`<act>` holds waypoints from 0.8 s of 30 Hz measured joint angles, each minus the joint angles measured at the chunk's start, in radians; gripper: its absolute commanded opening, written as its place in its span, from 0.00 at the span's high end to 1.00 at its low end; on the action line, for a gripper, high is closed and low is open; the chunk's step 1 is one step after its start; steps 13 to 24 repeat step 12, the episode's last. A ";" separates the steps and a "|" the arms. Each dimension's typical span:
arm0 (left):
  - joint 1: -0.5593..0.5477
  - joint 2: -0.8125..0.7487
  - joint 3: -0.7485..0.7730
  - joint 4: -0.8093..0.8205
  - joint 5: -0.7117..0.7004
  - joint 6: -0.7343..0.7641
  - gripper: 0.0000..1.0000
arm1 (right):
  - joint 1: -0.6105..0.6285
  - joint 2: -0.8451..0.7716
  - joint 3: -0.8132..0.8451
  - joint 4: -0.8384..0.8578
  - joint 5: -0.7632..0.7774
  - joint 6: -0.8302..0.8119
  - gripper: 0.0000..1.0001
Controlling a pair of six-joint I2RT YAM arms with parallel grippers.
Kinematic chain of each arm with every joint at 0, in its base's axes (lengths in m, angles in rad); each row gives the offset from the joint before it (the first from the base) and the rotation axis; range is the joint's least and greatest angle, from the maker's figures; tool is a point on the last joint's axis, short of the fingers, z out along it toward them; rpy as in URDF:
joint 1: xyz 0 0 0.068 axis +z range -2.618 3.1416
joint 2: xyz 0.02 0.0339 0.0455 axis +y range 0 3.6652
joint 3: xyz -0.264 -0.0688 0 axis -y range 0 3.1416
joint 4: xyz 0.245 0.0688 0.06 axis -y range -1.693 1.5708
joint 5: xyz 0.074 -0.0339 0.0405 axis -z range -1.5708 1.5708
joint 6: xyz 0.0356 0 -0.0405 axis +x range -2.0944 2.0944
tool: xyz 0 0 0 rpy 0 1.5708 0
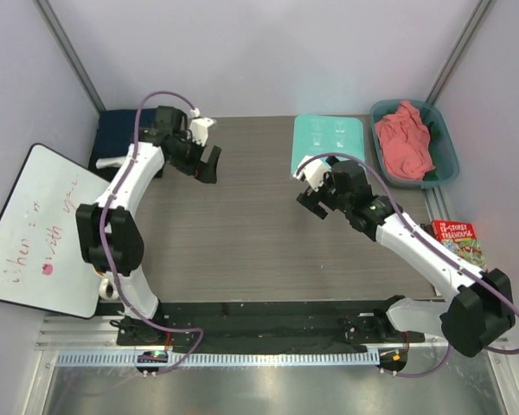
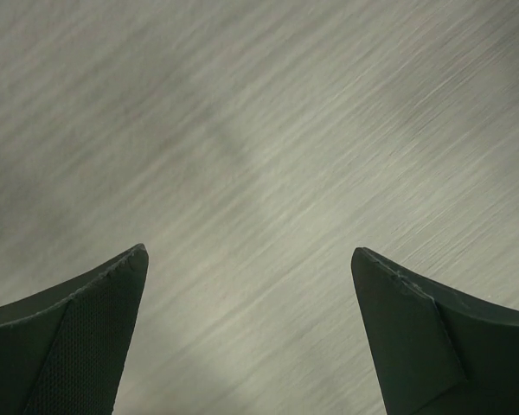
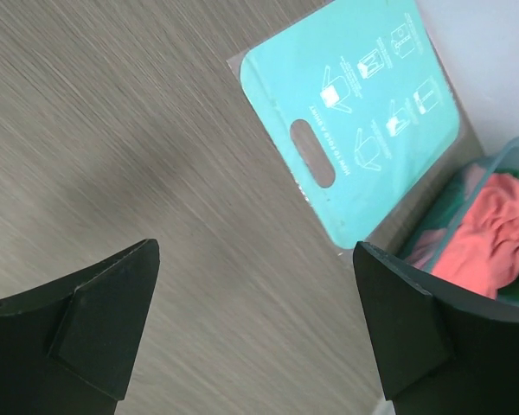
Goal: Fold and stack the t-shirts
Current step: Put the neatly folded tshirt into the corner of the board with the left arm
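The grey wood-grain table (image 1: 242, 242) fills the middle of the top view, with pale walls closing it in. At the upper left of that view a navy t-shirt (image 1: 121, 130) lies flat and squared. I take it as folded and set down as the start of the stack. At the upper right a salmon t-shirt (image 1: 404, 143) sits crumpled in the teal tub (image 1: 445, 169) with some darker cloth beneath it, so I judge that at least this one is left to fetch, fold and stack. Just left of the tub lies the mint-green board (image 1: 329, 143). My right gripper (image 1: 311, 192) hangs over the table just below the board, jaws spread wide with nothing between them. My left gripper (image 1: 206, 166) hovers to the right of the navy shirt, equally wide and empty.
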 measured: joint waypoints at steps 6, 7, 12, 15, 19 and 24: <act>-0.057 -0.225 -0.187 0.136 -0.259 -0.090 0.00 | 0.000 -0.116 -0.017 -0.006 0.084 0.284 0.00; -0.056 -0.264 -0.191 0.158 -0.285 -0.100 0.00 | -0.002 -0.130 -0.017 0.001 0.113 0.323 0.00; -0.060 -0.409 -0.216 0.237 -0.360 -0.110 0.00 | -0.026 -0.175 -0.017 0.064 0.261 0.468 0.00; -0.060 -0.409 -0.216 0.237 -0.360 -0.110 0.00 | -0.026 -0.175 -0.017 0.064 0.261 0.468 0.00; -0.060 -0.409 -0.216 0.237 -0.360 -0.110 0.00 | -0.026 -0.175 -0.017 0.064 0.261 0.468 0.00; -0.060 -0.409 -0.216 0.237 -0.360 -0.110 0.00 | -0.026 -0.175 -0.017 0.064 0.261 0.468 0.00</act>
